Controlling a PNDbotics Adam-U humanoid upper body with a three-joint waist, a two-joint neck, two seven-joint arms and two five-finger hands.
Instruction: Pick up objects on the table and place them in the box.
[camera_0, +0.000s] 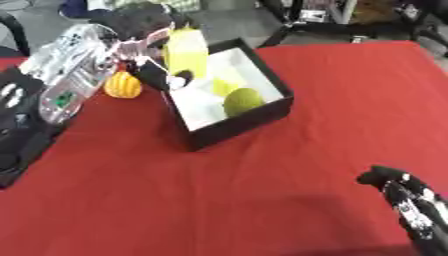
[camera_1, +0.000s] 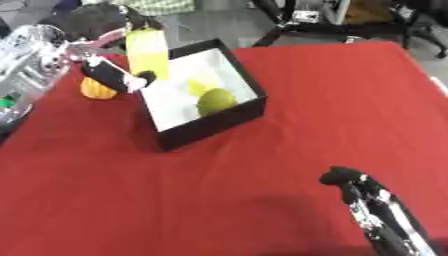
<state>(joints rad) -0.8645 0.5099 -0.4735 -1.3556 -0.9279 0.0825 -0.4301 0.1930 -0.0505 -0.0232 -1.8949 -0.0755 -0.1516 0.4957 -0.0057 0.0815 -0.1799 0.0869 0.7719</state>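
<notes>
I see the box (camera_0: 229, 125) on the worktop (camera_0: 332, 100), left of centre toward the far edge. A ball (camera_0: 242, 101) lies inside, near its front wall. A gourd (camera_0: 123, 85) sits left of the box. My left hand (camera_0: 162, 75) holds a carton (camera_0: 186, 52) over the box's far-left rim; my right hand (camera_1: 367, 200) is at the near right.

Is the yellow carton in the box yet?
Not yet. The left hand holds the yellow carton upright at the box rim's far corner, above the table.

Red tablecloth (camera_0: 289, 190); grey floor (camera_0: 236, 27) beyond; black chair legs (camera_1: 276, 27).
</notes>
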